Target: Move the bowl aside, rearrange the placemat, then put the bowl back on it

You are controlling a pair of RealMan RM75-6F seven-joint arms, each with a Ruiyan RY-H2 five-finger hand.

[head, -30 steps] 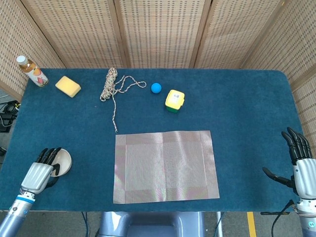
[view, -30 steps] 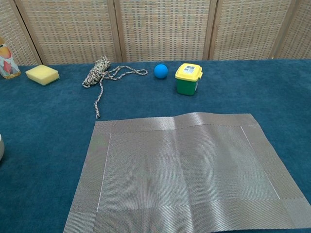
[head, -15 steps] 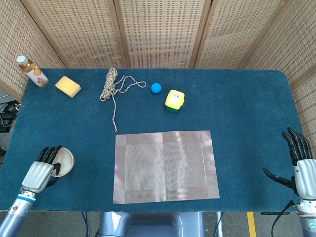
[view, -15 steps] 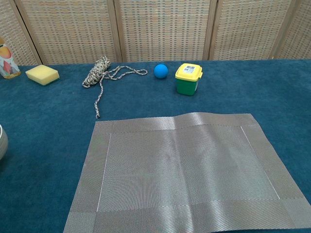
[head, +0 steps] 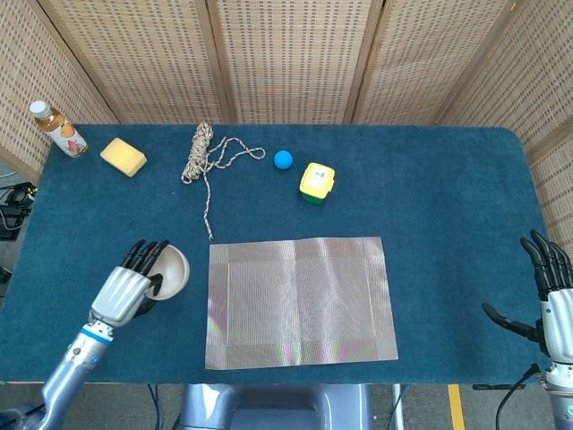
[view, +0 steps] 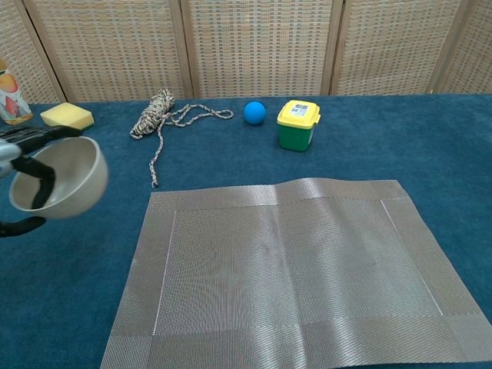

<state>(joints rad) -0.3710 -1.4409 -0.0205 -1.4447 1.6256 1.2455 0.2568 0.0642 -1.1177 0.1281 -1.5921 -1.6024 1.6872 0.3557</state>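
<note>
While a second ago it sat low by the table's near-left corner, the bowl (head: 168, 269) now hangs lifted and tipped in the left hand (head: 125, 288), fingers hooked over its rim, just beside the left edge of the placemat (head: 300, 301), which lies flat and square near the table's front edge. That suggests the mat is settled and the bowl is on its way back onto it. The right hand (head: 548, 300) waits with fingers spread at the near-right corner, holding nothing; the bottle (head: 58, 128) and the yellow-lidded tub (head: 316, 182) along the far edge carry labels too small to read.
</note>
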